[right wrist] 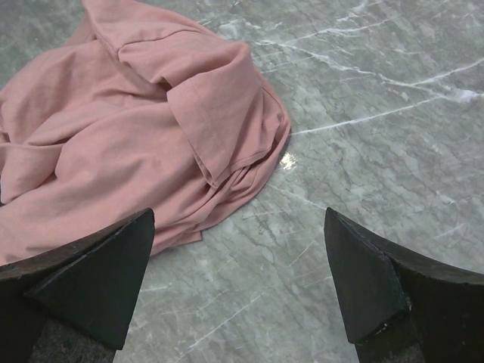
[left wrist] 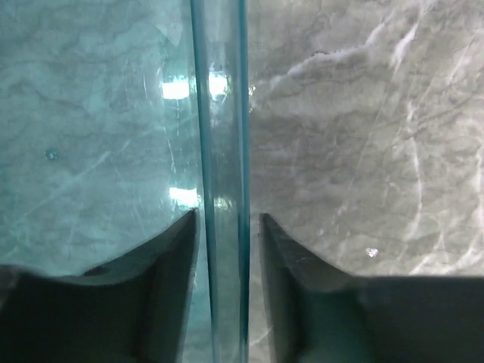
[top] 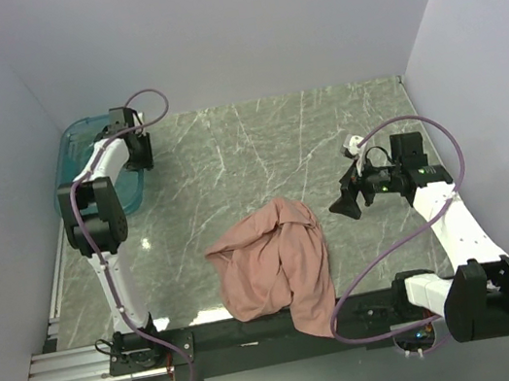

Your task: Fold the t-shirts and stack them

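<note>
**Pink tee lies bunched: flatten before any fold**

The grey marble tabletop (top: 323, 129) carries everything. The t-shirt (top: 273, 266), dusty pink, lies crumpled in a heap at near-middle, w/ one part hanging over the near edge btwn the arm bases. No fold is made, so the task looks barely begun. The teal bin (top: 77, 133) sits far left, well apart from the shirt. The right gripper (right wrist: 238, 215) hovers just beside the heap on its right side, jaws spread wide, holding nothing. The left gripper (left wrist: 227, 219) straddles the bin's wall, jaws partly spread w/ a gap showing on one side, so prob. not clamping it.

The step in hand is likely to flatten the shirt. To do it well, the R arm should pinch one layer only at a clear edge, e.g. hem or sleeve, not a thick wad. The L arm should leave the bin and take the opposite side, then both draw apart low over the tabletop. The overhanging part needs bringing back on first, else its weight may drag the cloth off.
</note>
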You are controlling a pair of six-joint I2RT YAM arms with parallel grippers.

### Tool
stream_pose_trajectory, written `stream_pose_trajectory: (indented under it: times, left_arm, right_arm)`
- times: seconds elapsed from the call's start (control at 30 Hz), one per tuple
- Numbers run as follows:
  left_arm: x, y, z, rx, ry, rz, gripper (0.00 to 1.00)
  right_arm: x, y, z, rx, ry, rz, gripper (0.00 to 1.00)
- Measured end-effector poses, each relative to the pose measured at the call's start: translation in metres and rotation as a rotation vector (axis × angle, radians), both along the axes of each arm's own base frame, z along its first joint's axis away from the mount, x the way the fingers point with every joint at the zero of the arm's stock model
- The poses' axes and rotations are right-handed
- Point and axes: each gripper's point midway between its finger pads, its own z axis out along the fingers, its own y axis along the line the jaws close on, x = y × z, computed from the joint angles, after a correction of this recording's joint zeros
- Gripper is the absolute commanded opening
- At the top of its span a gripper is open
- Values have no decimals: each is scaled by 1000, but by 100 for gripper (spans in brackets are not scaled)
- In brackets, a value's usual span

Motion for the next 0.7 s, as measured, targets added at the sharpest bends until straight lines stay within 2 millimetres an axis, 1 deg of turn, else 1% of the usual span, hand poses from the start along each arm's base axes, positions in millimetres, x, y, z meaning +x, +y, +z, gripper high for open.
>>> stream_pose_trajectory:
  times: [0.03,0.1,0.13,0.2,0.27,0.3,0.37,0.4,0.5,0.6,0.7]
  left_arm:
    - [1,0,0,-4,-8,1,62]
    - [-2,-2,-2,-16,-17,4,68]
    - [-4,-3,0,-24,-27,4,74]
    - [-13,-6,10,-43,-43,1,81]
    - [-20,-9,31,-63,-85,-3,86]
    - [-22,-12,49,-77,-132,-8,93]
    - [-26,-16,82,-110,-232,-13,99]
    - [-31,-20,101,-136,-290,-18,99]
    - [-53,-29,142,-220,-426,-32,99]
    - [-69,-36,161,-297,-491,-51,99]
    - [-80,-45,161,-368,-500,-79,99]
  right_arm:
    - [0,0,0,0,-1,0,99]
    - [0,0,0,0,0,0,99]
    - [0,0,0,-1,-1,0,99]
    - [0,0,0,-1,-1,1,99]
    - [0,0,0,-1,-3,2,99]
    - [0,0,0,-2,-3,2,99]
    - [0,0,0,-2,-3,2,99]
    - [0,0,0,-2,-3,2,99]
    - [0,0,0,-2,-4,2,99]
    - [0,0,0,-3,-6,4,99]
    - [0,0,0,-3,-8,6,99]
